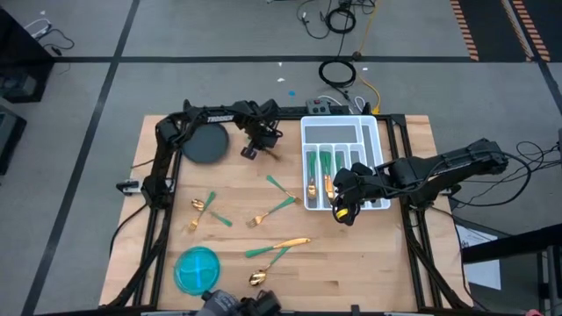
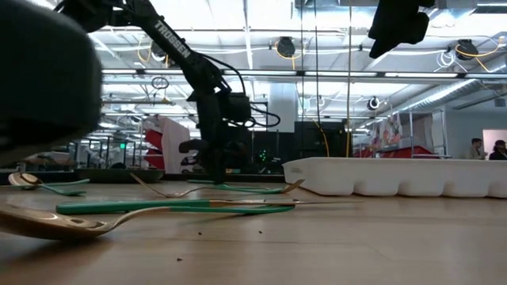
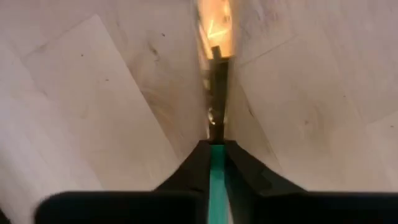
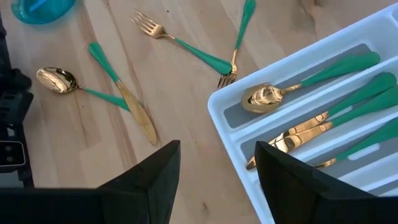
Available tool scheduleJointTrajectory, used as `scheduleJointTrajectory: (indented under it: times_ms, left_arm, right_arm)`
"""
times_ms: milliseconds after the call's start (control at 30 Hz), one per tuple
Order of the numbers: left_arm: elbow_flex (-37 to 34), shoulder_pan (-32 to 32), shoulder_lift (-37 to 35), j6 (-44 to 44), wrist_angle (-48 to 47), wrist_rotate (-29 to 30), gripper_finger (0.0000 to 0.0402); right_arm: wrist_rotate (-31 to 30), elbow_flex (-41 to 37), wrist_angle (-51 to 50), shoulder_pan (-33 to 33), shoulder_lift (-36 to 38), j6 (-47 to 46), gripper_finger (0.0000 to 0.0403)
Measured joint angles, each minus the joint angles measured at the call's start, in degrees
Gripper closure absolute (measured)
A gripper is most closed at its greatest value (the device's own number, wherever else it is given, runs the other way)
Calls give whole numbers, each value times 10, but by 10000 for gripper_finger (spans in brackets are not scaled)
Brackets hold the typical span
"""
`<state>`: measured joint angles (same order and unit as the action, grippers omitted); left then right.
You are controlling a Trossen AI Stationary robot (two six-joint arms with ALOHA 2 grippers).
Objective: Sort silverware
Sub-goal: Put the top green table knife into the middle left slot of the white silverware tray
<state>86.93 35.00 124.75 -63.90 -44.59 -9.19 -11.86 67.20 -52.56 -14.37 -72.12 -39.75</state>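
Left tool (image 1: 260, 151): we see it down at the worktop (image 1: 369, 263) near the far edge, just right of the round dark disc (image 1: 205, 143). Fingers (image 3: 249, 171) pinched narrow on the teal handle of one piece (image 3: 216, 180); its gold head lies flat on the wood ahead of the tool.
Left arm: we read it as running from the left side along the far edge, wrist bent steeply down; in the low view it stands near vertical over the piece.
Right tool (image 1: 343, 211): hovers over the near left corner of the white tray (image 1: 373, 132), fingers (image 4: 155, 171) apart, holding nothing.
Right arm: reaches in from the right, stretched leftward across the tray's near end.
Sorted silverware: a spoon (image 4: 273, 94) and several other teal-handled pieces lie in the tray's slots.
Loose silverware: two crossed forks (image 4: 186, 45), a knife (image 4: 134, 109) and a spoon (image 4: 59, 81) lie on the worktop left of the tray; more pieces (image 1: 206, 211) lie further left.
Blue bowl (image 1: 197, 268): near front left, apart from the silverware.
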Motion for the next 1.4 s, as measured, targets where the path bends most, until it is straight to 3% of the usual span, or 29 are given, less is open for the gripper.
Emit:
scheduleJointTrajectory:
  times_ms: [67,500,1033,1200,1400]
  left_arm:
    - [0,-4,0,-1,1,14,383]
    - [-5,-26,-31,52,-13,40,384]
    - [-5,-75,-137,107,-54,13,385]
    - [-6,-104,-174,67,-46,29,387]
    - [-5,-145,-197,-16,56,53,387]
  right_arm:
    - [0,0,0,0,0,0,202]
    - [-35,0,8,1,0,7,202]
    - [-76,0,1,1,1,15,202]
    - [-74,0,-27,0,26,-6,202]
    - [-44,0,-74,-44,77,-86,202]
